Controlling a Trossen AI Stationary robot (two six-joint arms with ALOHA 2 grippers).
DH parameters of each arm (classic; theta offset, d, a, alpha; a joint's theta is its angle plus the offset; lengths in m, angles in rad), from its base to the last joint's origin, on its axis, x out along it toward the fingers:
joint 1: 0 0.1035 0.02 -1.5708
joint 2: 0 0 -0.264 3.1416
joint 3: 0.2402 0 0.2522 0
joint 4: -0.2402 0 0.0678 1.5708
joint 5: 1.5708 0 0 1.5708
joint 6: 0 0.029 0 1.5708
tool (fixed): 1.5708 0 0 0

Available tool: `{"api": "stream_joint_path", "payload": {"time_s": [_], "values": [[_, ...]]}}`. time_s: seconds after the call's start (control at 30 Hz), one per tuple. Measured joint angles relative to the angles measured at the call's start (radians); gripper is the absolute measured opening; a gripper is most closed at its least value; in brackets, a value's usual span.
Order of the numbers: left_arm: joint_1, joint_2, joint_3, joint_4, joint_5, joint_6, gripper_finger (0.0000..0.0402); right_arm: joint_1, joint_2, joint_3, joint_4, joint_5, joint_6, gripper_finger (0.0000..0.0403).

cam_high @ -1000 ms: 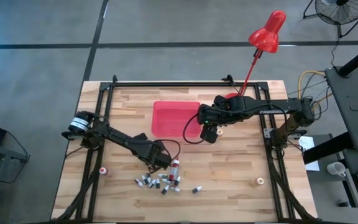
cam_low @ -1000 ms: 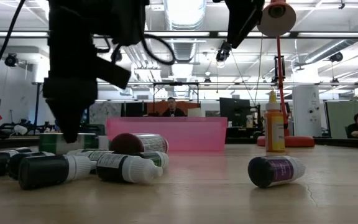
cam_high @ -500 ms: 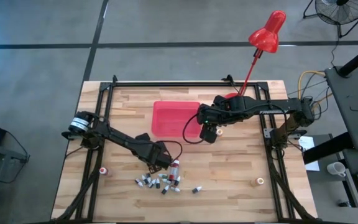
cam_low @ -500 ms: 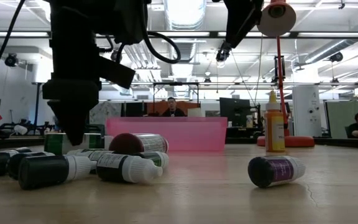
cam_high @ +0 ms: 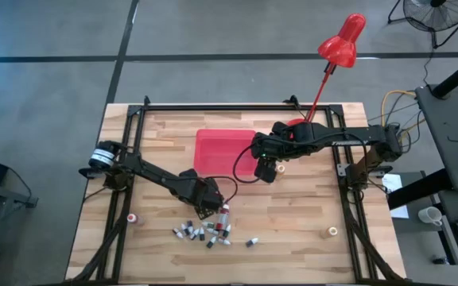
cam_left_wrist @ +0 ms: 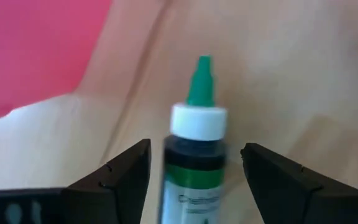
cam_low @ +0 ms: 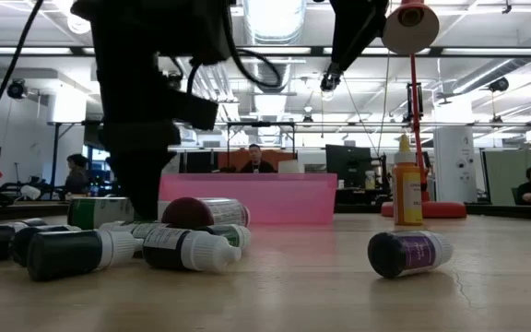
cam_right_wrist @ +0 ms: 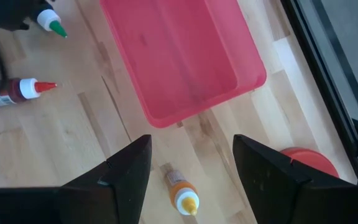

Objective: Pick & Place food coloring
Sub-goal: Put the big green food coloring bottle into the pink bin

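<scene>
Left wrist view: the left gripper (cam_left_wrist: 194, 171) has spread its fingers apart around the green-tipped, white-collared food coloring bottle (cam_left_wrist: 194, 155) on the wooden tabletop (cam_left_wrist: 278, 81) beside the shallow red plastic tray (cam_left_wrist: 36, 50), apparently readying a pick.

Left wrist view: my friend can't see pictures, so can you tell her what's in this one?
A green-tipped food coloring bottle with a white collar lies on the wooden table, right between the two open dark fingers of the left gripper. A corner of the red tray shows beyond it.
</scene>
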Motion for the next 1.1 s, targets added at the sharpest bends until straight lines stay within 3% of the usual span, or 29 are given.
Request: {"api": "stream_joint_path", "payload": {"time_s": [0.4,0.77,1.1], "values": [[0.032,-0.005,-0.088,0.073,0.004,0.003,0.0207,0.0,0.0,0.0,0.0,0.0,0.0,0.0219],[0.025,-0.009,-0.077,0.068,-0.014,-0.075,0.0105,0.0,0.0,0.0,0.001,0.001,-0.005,0.0219],[-0.059,-0.149,-0.132,0.04,-0.15,-0.355,0.0123,0.0,0.0,-0.014,0.001,0.001,-0.016,0.0219]]}}
